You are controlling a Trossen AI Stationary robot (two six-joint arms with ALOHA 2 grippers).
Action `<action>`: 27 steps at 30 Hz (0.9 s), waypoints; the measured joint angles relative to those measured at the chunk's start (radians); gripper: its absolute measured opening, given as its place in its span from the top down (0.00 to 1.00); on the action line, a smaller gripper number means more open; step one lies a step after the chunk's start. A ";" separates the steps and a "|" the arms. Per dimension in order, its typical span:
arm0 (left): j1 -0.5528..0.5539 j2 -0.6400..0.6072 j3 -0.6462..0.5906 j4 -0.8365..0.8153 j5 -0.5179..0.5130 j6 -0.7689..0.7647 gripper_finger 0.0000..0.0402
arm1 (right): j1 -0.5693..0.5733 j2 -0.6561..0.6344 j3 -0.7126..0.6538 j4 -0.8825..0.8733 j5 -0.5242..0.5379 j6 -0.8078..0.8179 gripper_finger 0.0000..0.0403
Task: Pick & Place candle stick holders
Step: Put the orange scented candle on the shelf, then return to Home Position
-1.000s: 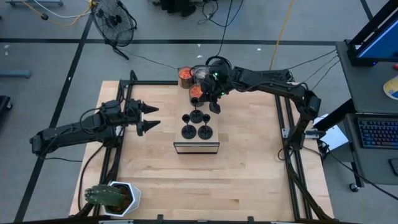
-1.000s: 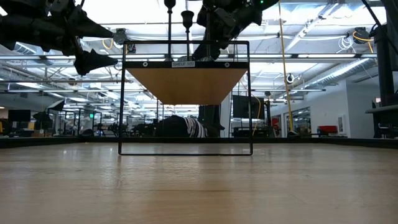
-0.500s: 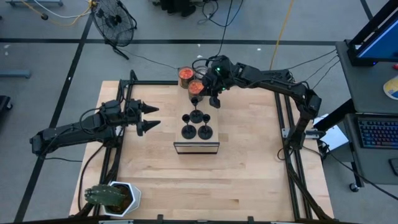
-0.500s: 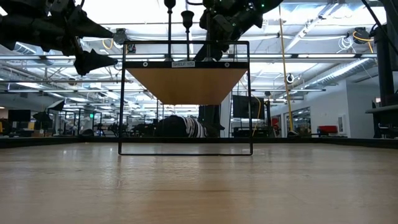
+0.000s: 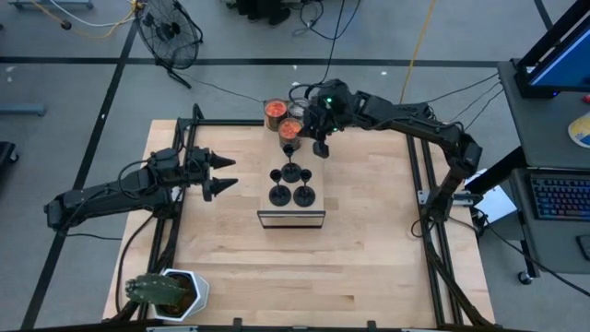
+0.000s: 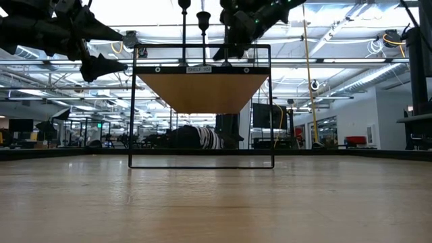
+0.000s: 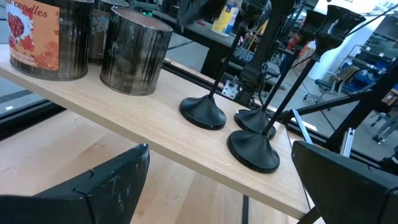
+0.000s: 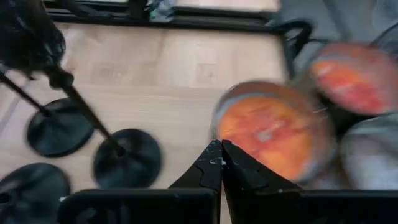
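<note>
Several black candle stick holders (image 5: 290, 184) stand close together on their round bases on the wooden top of a small black-framed shelf (image 5: 291, 219) at mid-table. Their thin stems (image 6: 183, 27) rise above it in the low view. My right gripper (image 5: 321, 151) hangs shut and empty just beyond them, over the near orange jar (image 8: 267, 127). In its wrist view three bases (image 8: 124, 158) lie to one side. My left gripper (image 5: 228, 174) waits open at the left, level, pointing at the shelf; its wrist view shows three holders (image 7: 254, 152).
Two glass jars with orange contents (image 5: 275, 112) (image 5: 291, 131) stand on the far part of the shelf, and a silvery jar (image 7: 134, 53) shows beside them. A potted plant (image 5: 171, 293) sits at the near left corner. The table's near half is bare wood.
My right gripper has drawn back a little toward the table's far edge and slightly up, away from the holders, staying shut. It now uncovers more of the near orange jar. The holders have not moved.
</note>
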 joint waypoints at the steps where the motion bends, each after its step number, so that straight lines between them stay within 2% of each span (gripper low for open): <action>1: 0.000 0.000 0.000 0.000 0.000 -0.001 0.01 | 0.001 -0.012 0.000 0.007 0.023 -0.012 1.00; 9: 0.000 0.000 0.000 0.000 0.000 0.002 0.01 | 0.002 -0.139 0.001 -0.025 0.168 -0.049 1.00; 15: 0.000 -0.002 0.000 0.007 0.001 0.090 0.01 | -0.007 -0.238 0.001 -0.144 0.318 -0.025 1.00; 19: 0.000 -0.003 0.000 0.112 0.013 0.211 0.01 | -0.040 -0.294 0.001 -0.259 0.332 0.023 1.00; 22: 0.000 -0.009 0.000 0.144 0.083 0.224 0.01 | -0.060 -0.331 -0.002 -0.326 0.332 0.042 1.00; 24: 0.000 -0.023 0.000 0.136 0.125 0.206 0.01 | -0.068 -0.373 -0.039 -0.320 0.332 0.059 1.00; 27: 0.000 -0.051 0.000 0.127 0.151 0.206 0.01 | -0.072 -0.464 -0.173 -0.222 0.334 0.084 1.00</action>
